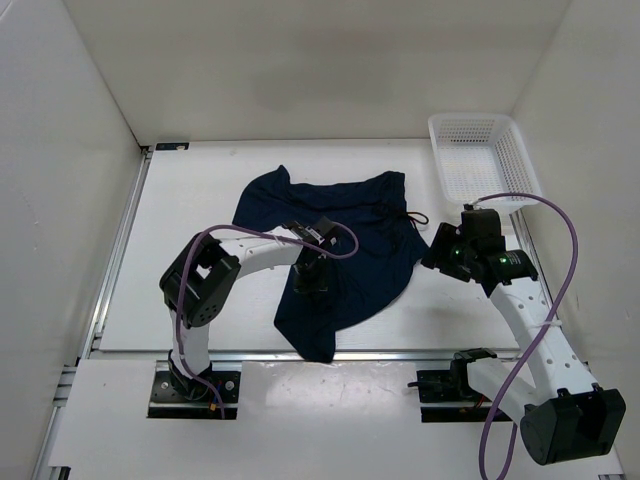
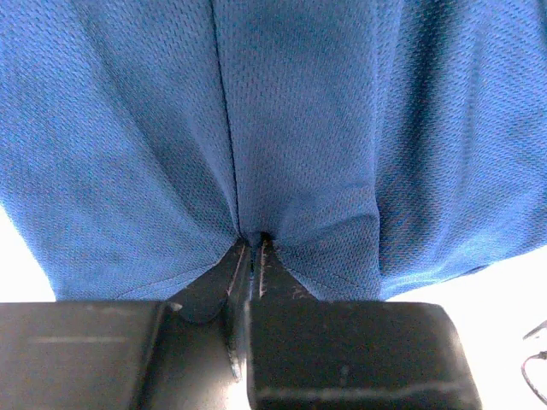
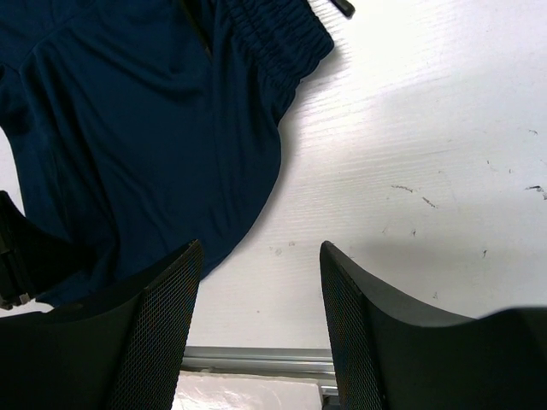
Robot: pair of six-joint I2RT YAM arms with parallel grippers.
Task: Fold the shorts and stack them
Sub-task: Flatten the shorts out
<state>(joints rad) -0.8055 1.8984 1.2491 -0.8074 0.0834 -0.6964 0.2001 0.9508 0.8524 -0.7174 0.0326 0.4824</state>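
Note:
The dark navy shorts lie crumpled in the middle of the table, one leg reaching down to the front edge. My left gripper sits over the middle of the fabric and is shut on a pinch of it; in the left wrist view the cloth bunches into the closed tips. My right gripper hovers just right of the shorts, open and empty. In the right wrist view its fingers stand apart over bare table, with the gathered waistband and leg edge to the upper left.
A white mesh basket stands at the back right corner. White walls close in the table on the left, back and right. A metal rail runs along the front edge.

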